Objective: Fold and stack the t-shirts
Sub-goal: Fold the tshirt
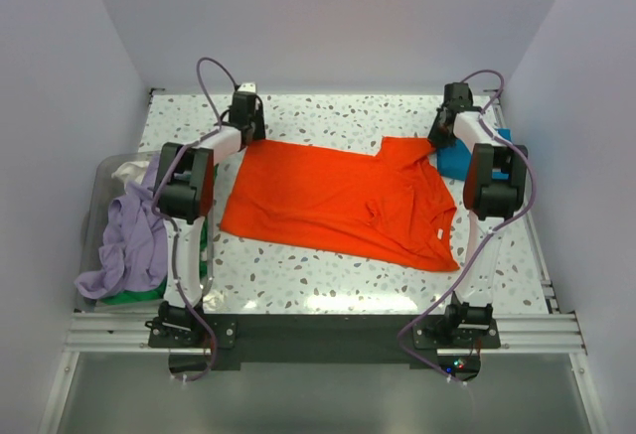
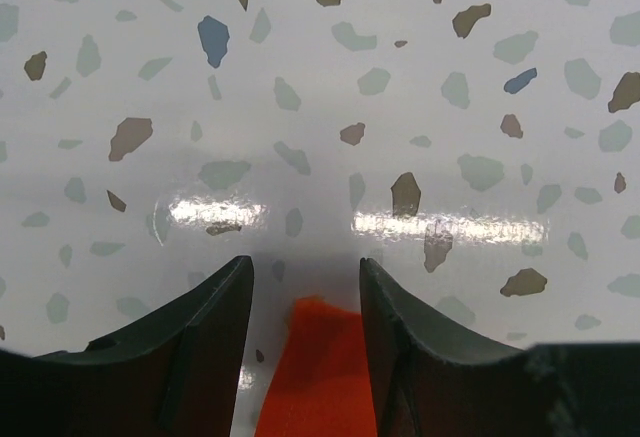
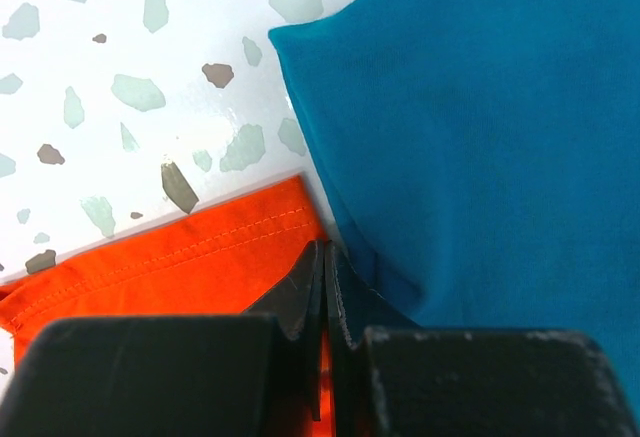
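Note:
A bright orange t-shirt [image 1: 338,201] lies spread flat on the speckled table. My left gripper [image 1: 248,136] is at its far left corner. In the left wrist view that gripper [image 2: 305,267] is open, and the orange corner [image 2: 320,357] lies on the table between its fingers. My right gripper [image 1: 437,141] is at the shirt's far right corner. In the right wrist view it [image 3: 323,249] is shut on the orange hem [image 3: 200,257]. A folded teal-blue t-shirt [image 3: 480,127] lies just right of it and shows at the table's right edge [image 1: 452,164].
A clear bin [image 1: 104,171] stands on the table's left side. It holds a lavender t-shirt [image 1: 129,240], a green one [image 1: 134,297] and a whitish one [image 1: 129,169]. Walls close in the back and both sides. A metal rail runs along the near edge.

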Robot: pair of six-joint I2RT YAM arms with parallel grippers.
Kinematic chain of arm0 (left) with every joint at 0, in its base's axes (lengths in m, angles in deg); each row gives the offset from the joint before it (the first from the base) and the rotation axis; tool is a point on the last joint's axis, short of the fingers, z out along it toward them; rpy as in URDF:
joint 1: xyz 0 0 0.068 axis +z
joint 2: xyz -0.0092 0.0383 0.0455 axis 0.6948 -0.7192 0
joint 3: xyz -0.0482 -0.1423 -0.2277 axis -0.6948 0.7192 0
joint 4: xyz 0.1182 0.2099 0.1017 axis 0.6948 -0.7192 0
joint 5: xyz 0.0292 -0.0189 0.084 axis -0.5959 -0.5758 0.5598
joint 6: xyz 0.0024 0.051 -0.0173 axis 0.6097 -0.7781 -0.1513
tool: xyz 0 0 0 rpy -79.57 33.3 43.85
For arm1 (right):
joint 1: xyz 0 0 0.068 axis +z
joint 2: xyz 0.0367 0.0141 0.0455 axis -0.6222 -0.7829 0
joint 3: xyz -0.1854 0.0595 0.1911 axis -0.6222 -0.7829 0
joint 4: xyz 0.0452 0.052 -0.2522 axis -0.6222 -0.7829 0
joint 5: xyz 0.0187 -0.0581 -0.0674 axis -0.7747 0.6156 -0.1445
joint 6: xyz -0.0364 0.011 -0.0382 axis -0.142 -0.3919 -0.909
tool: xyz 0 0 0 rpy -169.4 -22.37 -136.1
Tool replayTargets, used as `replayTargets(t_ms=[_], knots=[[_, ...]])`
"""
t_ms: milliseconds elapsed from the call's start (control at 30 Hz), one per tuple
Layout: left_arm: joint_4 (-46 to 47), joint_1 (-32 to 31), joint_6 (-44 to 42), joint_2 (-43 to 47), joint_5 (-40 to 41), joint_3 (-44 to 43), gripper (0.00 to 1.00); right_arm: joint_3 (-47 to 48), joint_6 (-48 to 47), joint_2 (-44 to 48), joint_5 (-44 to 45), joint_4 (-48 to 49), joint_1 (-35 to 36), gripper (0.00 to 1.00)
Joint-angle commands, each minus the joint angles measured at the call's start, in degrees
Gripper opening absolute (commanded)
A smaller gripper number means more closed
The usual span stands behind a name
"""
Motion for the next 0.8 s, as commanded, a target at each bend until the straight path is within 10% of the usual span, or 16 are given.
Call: replayTargets(t_ms=[0,233,500,767], knots=[[-4.1,0.7,1.8,-1.4,-1.3,-3.5,0.51,-0.3,0.5,3.2,-1.0,1.7,-0.2,0.00],[-5.5,1.2,2.5,-1.9,-1.8,-4.1,0.41,0.0,0.9,2.5,-2.1,1.7,-0.2,0.00],[-6.3,1.3,2.5,-2.2,-2.8,-4.3,0.01,-1.0,1.7,4.3,-4.5,2.5,-0.1,0.00],[-1.7,2.3,3.4,1.4,-5.8,0.2,0.00,-1.4,3.1,7.4,-8.7,4.5,-0.1,0.00]])
